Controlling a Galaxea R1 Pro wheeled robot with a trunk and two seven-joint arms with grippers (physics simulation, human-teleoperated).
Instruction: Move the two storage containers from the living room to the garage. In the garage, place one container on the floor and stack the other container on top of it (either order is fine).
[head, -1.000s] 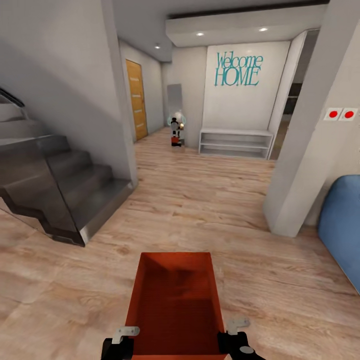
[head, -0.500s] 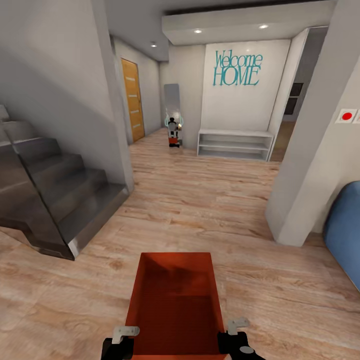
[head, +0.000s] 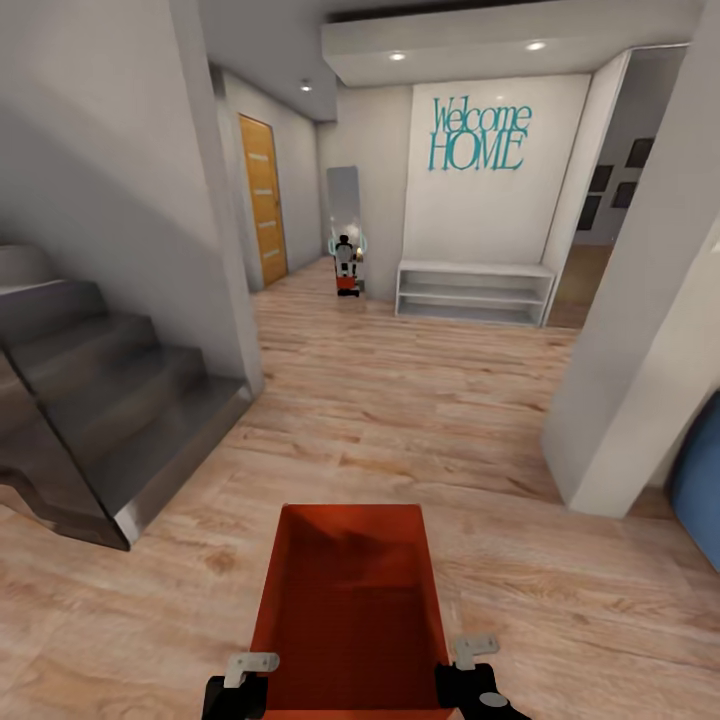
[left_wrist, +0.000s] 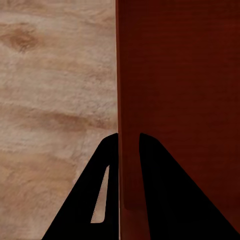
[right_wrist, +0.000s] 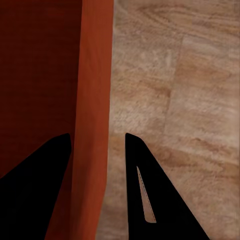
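Observation:
One red-orange open-top storage container (head: 350, 610) hangs low in front of me over light wood planks, empty inside. My left gripper (head: 240, 680) is shut on its left wall near the close corner, and my right gripper (head: 470, 665) is shut on its right wall. In the left wrist view the black fingers (left_wrist: 107, 165) pinch the thin red wall (left_wrist: 180, 75) at the gripper (left_wrist: 129, 136). In the right wrist view the gripper (right_wrist: 97, 136) straddles the orange wall (right_wrist: 95, 65). The garage and its floor are out of view.
A dark staircase (head: 100, 400) rises at the left beside a grey wall. A white wall corner (head: 640, 380) and a blue sofa edge (head: 700, 480) stand at the right. Ahead are a white low shelf (head: 475, 290), a mirror (head: 345, 215) and a wooden door (head: 262, 200).
The whole view has shifted: stairs slid left, the white corner and sofa slid right, and the hallway is nearer. The container and both grippers keep the same hold.

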